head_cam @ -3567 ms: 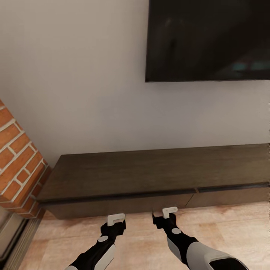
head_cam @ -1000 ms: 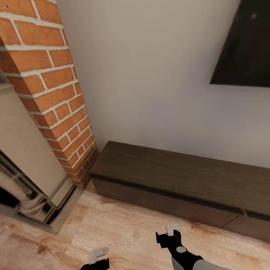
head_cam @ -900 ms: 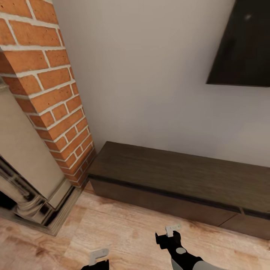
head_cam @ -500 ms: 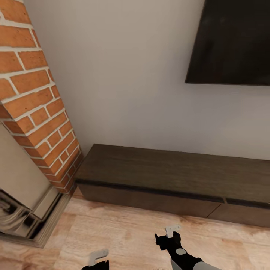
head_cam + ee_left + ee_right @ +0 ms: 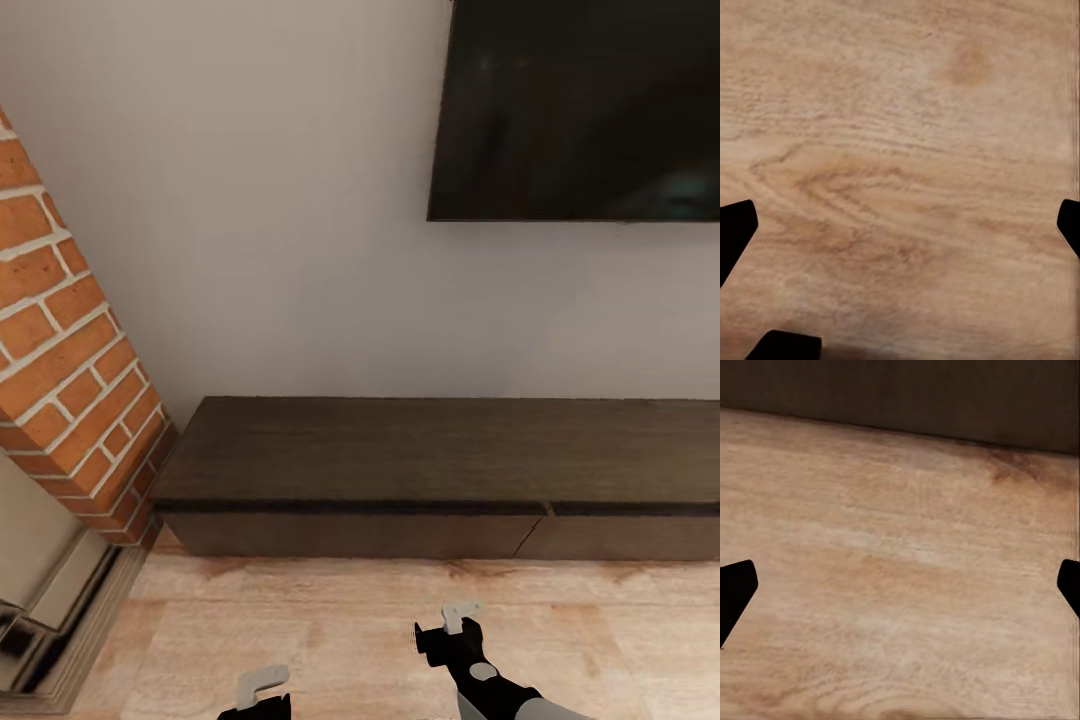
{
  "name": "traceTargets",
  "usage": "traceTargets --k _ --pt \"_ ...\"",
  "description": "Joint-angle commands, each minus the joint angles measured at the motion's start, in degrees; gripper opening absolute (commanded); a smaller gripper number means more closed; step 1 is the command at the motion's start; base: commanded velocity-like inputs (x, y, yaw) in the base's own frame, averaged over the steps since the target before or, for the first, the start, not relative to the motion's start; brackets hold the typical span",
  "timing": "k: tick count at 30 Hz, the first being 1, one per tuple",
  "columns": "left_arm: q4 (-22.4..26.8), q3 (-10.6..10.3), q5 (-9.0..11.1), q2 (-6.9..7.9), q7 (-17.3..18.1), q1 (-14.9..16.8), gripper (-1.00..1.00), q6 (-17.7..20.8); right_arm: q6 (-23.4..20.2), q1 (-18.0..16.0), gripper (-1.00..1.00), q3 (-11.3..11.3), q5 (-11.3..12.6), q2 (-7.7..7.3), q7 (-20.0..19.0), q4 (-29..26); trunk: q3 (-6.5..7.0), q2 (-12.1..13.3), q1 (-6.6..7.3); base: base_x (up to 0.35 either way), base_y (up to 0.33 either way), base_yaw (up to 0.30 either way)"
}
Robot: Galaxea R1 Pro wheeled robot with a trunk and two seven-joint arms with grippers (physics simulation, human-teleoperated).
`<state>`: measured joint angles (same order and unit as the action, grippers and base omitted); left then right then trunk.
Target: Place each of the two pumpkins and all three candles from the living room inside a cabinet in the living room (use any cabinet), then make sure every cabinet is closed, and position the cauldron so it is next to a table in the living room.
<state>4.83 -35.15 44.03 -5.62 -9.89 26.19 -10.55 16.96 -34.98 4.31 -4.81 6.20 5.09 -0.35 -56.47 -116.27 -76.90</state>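
We think the step in hand is getting to the cabinet, and both arms carry nothing, so a drawer may need checking or opening. To do it well, we should roll up slowly, stop square to the front, and keep both arms low and tucked so they do not bump the wood. The drawer fronts have no handles, so we would aim a claw at the dark gap under the top and take care not to slip off.

Far left stands the red brick fireplace column (image 5: 70, 370), with a shiny pale stone base (image 5: 45, 600) below it. Our left claw (image 5: 262, 685) hangs low over the light wooden floor (image 5: 340, 630). In the left wrist view its two dark tips sit far apart, so it is wide open and holds nothing. Our right claw (image 5: 452, 618) hangs a bit further forward, near the cabinet but not touching it. In the right wrist view its tips are far apart too, with only floor and the dark front between them.

The long low dark brown wooden cabinet (image 5: 440, 460) sits on the floor against the pale grey wall (image 5: 260, 220), just beside the brick column. Its top is flat and bare. A thin dark line runs under the top, and a slanted seam splits the front into two flat drawer fronts. Both look shut. Above it on the right hangs a big black flat screen (image 5: 580, 110).
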Motion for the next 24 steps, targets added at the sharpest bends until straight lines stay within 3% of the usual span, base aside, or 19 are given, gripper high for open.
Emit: traceTargets --k 1,24 --pt "0.0 0.0 0.0 0.00 0.0 0.0 1.00 0.0 0.0 0.0 1.00 0.0 0.0 -0.02 0.0 0.0 0.03 0.0 0.00 0.000 0.000 -0.279" --pt "0.0 0.0 0.0 0.01 0.0 0.0 1.00 0.0 0.0 0.0 1.00 0.0 0.0 -0.05 0.0 0.0 0.61 0.0 0.00 0.000 0.000 -0.280"
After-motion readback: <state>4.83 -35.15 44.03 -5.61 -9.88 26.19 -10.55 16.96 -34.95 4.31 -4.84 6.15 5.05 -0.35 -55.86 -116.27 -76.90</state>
